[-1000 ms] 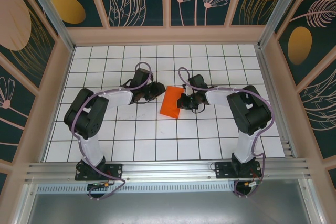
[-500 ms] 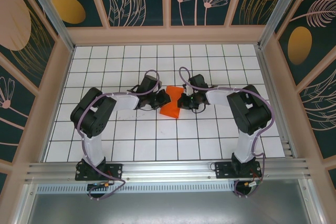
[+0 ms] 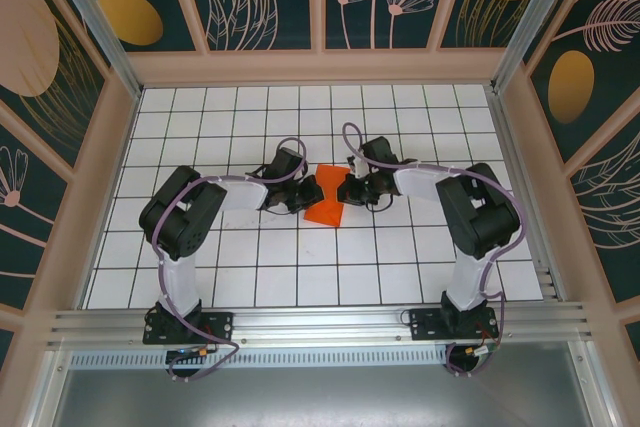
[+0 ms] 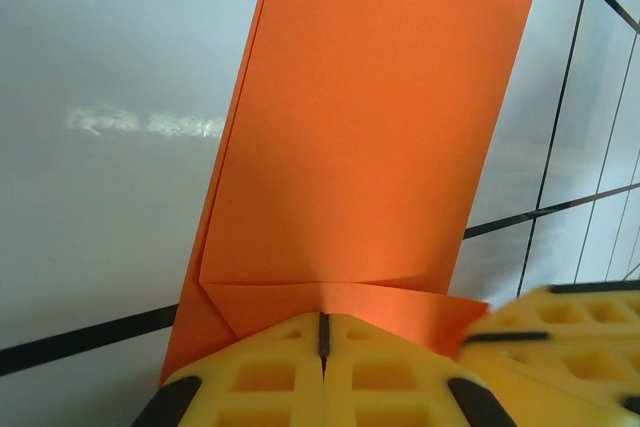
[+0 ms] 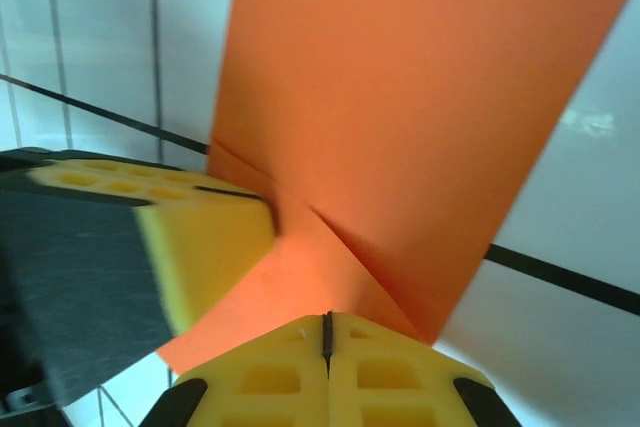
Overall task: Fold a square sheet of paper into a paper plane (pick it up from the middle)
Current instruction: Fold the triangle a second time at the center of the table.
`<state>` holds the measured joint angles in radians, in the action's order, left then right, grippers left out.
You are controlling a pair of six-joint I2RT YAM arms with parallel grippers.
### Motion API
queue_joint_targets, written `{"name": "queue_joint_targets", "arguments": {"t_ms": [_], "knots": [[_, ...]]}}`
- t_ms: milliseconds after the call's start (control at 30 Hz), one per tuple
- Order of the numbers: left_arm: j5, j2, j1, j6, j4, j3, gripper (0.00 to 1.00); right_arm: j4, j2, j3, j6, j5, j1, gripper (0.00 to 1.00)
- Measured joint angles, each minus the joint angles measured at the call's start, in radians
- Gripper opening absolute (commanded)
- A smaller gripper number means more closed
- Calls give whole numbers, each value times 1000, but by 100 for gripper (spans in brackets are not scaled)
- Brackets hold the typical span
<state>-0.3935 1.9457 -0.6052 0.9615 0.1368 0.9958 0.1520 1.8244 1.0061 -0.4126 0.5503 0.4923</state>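
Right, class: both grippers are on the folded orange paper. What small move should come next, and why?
Probably keep the left gripper still and move the right one slightly along the sheet to press the fold: the left gripper and right gripper are both shut on the creased orange paper, close beside each other.

Sheet, top view: sides of the sheet of paper (image 3: pixel 326 209) partly hidden by the left gripper (image 3: pixel 303 194) and right gripper (image 3: pixel 347 190); creases too small to tell.
Sheet, left wrist: far end cut by top edge; near edge behind yellow fingers (image 4: pixel 260 379).
Sheet, right wrist: runs off top edge.
Opposite arm's finger: blurred, cut by frame edge in both wrist views.
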Motion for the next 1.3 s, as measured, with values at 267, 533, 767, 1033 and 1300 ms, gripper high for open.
{"name": "queue_joint_targets", "arguments": {"t_ms": [267, 533, 767, 1033, 1300], "knots": [[14, 0, -5, -2, -13, 7, 6, 39, -42, 4, -8, -11, 71, 1], [24, 0, -8, -1, -19, 10, 6, 40, -23, 9, -15, -15, 118, 1], [28, 0, -10, 0, -19, 10, 6, 63, 11, 9, -15, -37, 121, 1], [32, 0, -11, 1, -21, 11, 6, 82, 11, 8, -12, -52, 121, 1], [39, -1, -11, 12, -25, 11, 6, 93, 15, 6, -2, -57, 121, 1]]}}
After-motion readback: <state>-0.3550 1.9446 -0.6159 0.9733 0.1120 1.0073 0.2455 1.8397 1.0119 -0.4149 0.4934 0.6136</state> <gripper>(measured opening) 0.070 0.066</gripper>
